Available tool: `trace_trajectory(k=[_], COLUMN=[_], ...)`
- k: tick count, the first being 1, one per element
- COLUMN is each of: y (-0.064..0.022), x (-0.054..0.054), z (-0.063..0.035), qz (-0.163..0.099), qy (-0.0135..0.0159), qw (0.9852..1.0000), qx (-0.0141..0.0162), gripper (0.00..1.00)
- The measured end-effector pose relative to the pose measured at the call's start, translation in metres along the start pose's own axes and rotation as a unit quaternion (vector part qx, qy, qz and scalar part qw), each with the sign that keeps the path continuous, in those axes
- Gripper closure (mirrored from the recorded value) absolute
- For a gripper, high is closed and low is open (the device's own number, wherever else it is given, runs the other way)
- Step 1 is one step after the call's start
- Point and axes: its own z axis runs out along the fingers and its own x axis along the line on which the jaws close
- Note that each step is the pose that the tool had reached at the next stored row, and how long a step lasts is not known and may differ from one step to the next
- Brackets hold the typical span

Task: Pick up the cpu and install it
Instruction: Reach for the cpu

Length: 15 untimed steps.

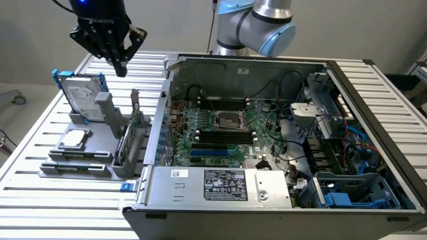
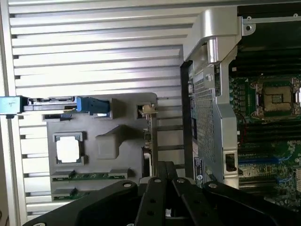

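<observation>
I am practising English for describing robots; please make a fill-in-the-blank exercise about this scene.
1. The gripper is ___ and holds nothing.
2. The cpu lies in the grey holder, ___ the computer case.
3. The motherboard socket is ___.
Missing words: shut; outside; empty.

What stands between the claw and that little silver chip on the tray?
Nothing visible. The gripper hangs in open air near the hard drive; the cpu lies uncovered in the grey holder.

arm (image 1: 260, 22) raised high, wrist pointing down; jaws shut, empty, fingers (image 1: 120, 59) pressed together.
</observation>
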Motion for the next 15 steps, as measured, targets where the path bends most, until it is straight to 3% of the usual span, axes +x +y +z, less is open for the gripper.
trace_trajectory(k=[8,15], y=[-0.0028,-0.0053], x=[0.036,0.068], z=[0.0051,0.0089], qz=[0.0,0.0], qy=[0.0024,0.0033], qw=[1.0,1.0], qx=[0.0026,0.007], gripper=[0.89,0.89])
